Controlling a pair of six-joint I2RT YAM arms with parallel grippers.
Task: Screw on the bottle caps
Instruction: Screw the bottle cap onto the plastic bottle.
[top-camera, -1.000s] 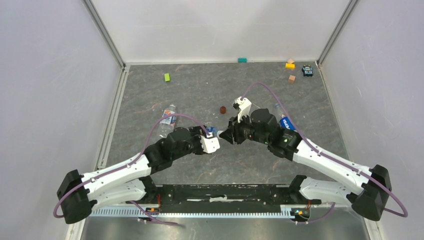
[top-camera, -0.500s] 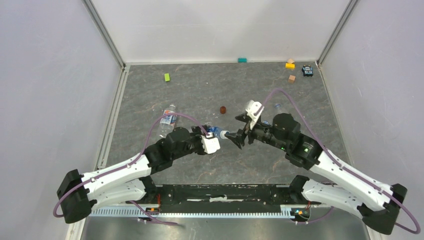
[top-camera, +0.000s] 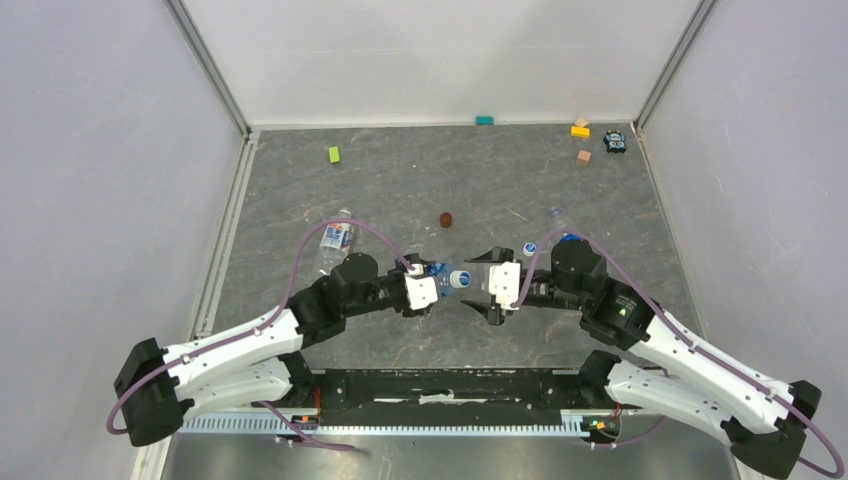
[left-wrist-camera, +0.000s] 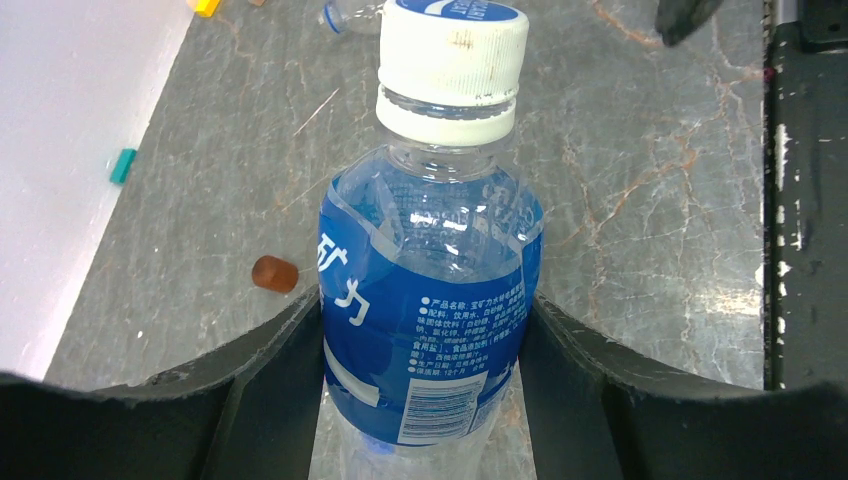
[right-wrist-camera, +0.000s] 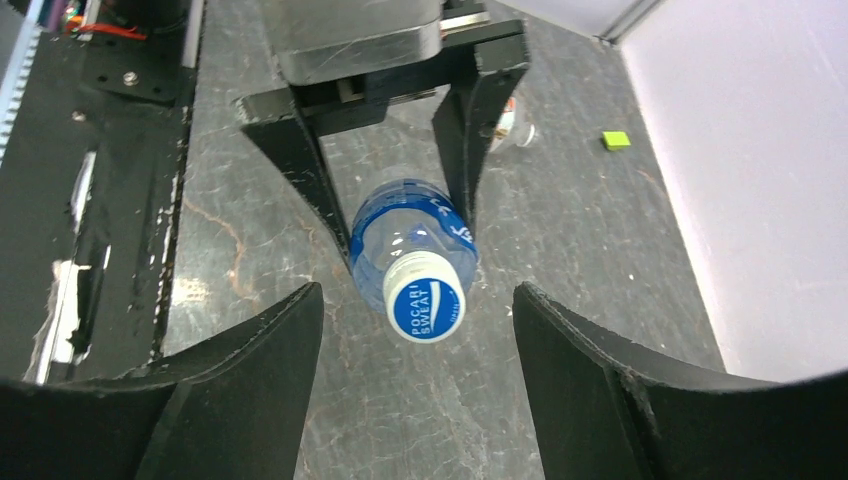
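My left gripper (left-wrist-camera: 425, 410) is shut on a clear bottle (left-wrist-camera: 430, 310) with a blue-and-white label, its fingers (left-wrist-camera: 250, 400) pressed against both sides. The bottle (top-camera: 455, 278) is held off the table, neck pointing right. A white cap with a blue top (left-wrist-camera: 452, 60) sits on that neck. My right gripper (right-wrist-camera: 418, 345) is open, facing this cap (right-wrist-camera: 425, 302) end-on and a little short of it, touching nothing. A second bottle (top-camera: 336, 240) lies to the left. A third bottle (top-camera: 558, 218) lies partly behind my right arm, with a loose whitish cap (top-camera: 530, 248) beside it.
A red-brown disc (top-camera: 446, 220) lies just beyond the grippers. Green (top-camera: 334, 154), teal (top-camera: 484, 120), yellow (top-camera: 580, 130) and tan (top-camera: 583, 157) blocks and a small toy car (top-camera: 614, 142) sit near the back wall. The black base rail (top-camera: 440, 385) runs along the near edge.
My right gripper has let go of the cap, opened, and drawn back to the right. The right arm swung towards the near edge. The left gripper pushed the bottle slightly rightward.
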